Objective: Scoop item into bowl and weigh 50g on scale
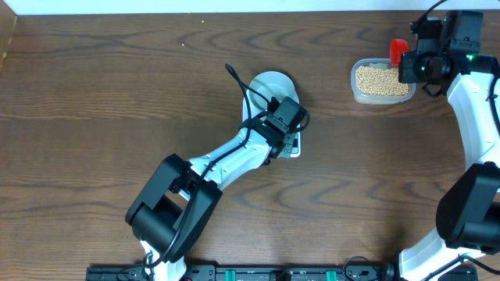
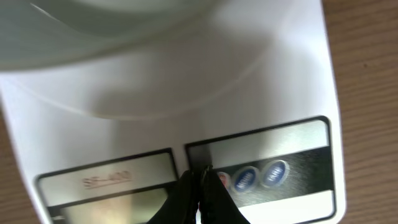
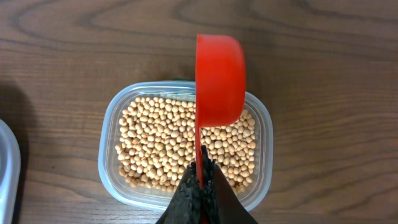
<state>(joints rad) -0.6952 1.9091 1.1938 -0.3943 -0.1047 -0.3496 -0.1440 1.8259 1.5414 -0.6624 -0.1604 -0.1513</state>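
Clear tub (image 3: 106, 167): beans (image 3: 155, 143) (many) | bowl (image 1: 269, 80) on scale (image 2: 261, 81) | right gripper (image 3: 202, 177) pinches scoop (image 3: 219, 74) | left gripper (image 2: 200, 183) pressed together

Bowl (image 1: 269, 82) seemingly atop scale (image 1: 294, 149); beans (image 1: 381, 80) in tub (image 1: 380, 101).

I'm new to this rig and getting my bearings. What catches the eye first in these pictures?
The red scoop stands out, held by its handle in the right gripper above a clear tub of tan beans at the table's far right. At centre, the left gripper, shut, points at the buttons of the white scale, which carries the pale bowl.
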